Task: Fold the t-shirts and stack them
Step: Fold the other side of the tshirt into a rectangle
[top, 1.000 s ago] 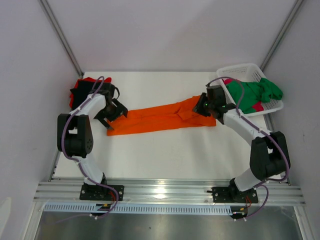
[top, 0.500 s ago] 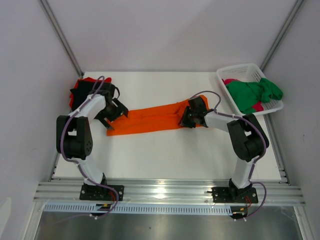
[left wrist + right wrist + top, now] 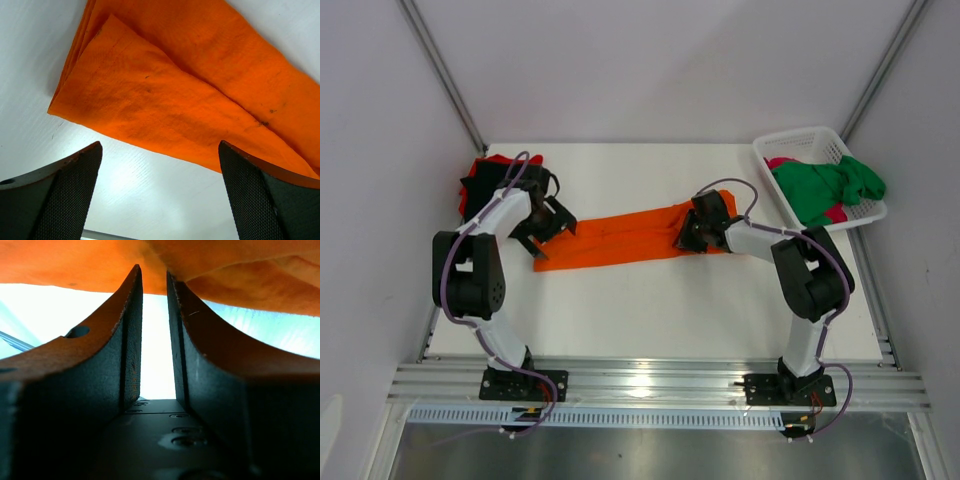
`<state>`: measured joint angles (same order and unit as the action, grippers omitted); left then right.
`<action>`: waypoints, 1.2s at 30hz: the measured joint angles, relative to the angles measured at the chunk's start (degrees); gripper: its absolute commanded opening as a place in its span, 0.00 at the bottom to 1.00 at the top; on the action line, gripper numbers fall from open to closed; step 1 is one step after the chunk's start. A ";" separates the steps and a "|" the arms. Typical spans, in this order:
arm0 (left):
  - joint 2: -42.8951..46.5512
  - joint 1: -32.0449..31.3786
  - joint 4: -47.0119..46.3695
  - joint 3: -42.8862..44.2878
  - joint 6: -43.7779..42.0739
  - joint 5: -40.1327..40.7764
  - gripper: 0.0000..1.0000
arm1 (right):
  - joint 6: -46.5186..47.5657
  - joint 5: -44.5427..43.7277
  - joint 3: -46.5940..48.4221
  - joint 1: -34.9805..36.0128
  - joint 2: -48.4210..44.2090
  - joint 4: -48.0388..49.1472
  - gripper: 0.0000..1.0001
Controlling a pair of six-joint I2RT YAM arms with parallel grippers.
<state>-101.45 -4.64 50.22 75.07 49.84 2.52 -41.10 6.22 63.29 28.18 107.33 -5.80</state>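
The orange t-shirt (image 3: pixel 620 238) lies as a long narrow strip across the middle of the table. My left gripper (image 3: pixel 542 232) hovers open over its left end. In the left wrist view the cloth's corner (image 3: pixel 165 90) sits just beyond the wide-spread left gripper (image 3: pixel 160 150). My right gripper (image 3: pixel 685 238) is low on the strip's right part. Its jaws stand narrowly apart, with orange cloth (image 3: pixel 75 265) just beyond the tips of the right gripper (image 3: pixel 154 272). Red and black t-shirts (image 3: pixel 480 180) lie at the far left. Green (image 3: pixel 825 185) and pink (image 3: pixel 835 213) t-shirts fill the basket.
A white lattice basket (image 3: pixel 790 142) stands at the table's back right corner. The red and black pile sits close behind my left arm. Metal rails run along the near edge of the table (image 3: pixel 650 310).
My right gripper has moved left and nearer, from the strip's right end by the basket to a spot further along the orange shirt. The left arm has stayed still.
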 measured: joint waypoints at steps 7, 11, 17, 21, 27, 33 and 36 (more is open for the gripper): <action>0.00 0.00 -0.24 -0.68 -0.42 -0.02 0.99 | 2.16 -2.86 5.51 0.24 0.44 -1.68 0.26; 0.00 0.00 -0.20 -1.01 -0.44 -0.20 1.00 | 3.67 -7.67 10.32 0.11 2.69 -5.25 0.25; 0.00 0.00 -0.20 -1.01 -0.72 -0.20 0.99 | 5.16 -12.48 12.26 -0.98 4.68 -9.68 0.25; 0.00 0.00 -0.20 -1.03 -0.85 -0.20 0.99 | 5.07 -12.92 12.09 -1.42 4.00 -11.37 0.25; 0.00 0.00 -1.11 -2.62 -0.85 -0.33 0.99 | 4.63 -14.12 9.03 -0.15 -3.65 -14.71 0.25; -0.02 -0.02 -1.79 -3.98 -0.83 -1.29 0.99 | 4.66 -15.21 8.70 0.48 -11.47 -16.61 0.25; -0.02 -0.02 -2.12 -4.22 -0.81 -1.42 0.99 | 3.50 -15.52 8.31 0.52 -13.68 -17.07 0.26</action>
<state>-101.47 -4.67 48.10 70.85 49.04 1.10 -37.60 -9.30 71.59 28.71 93.65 -22.87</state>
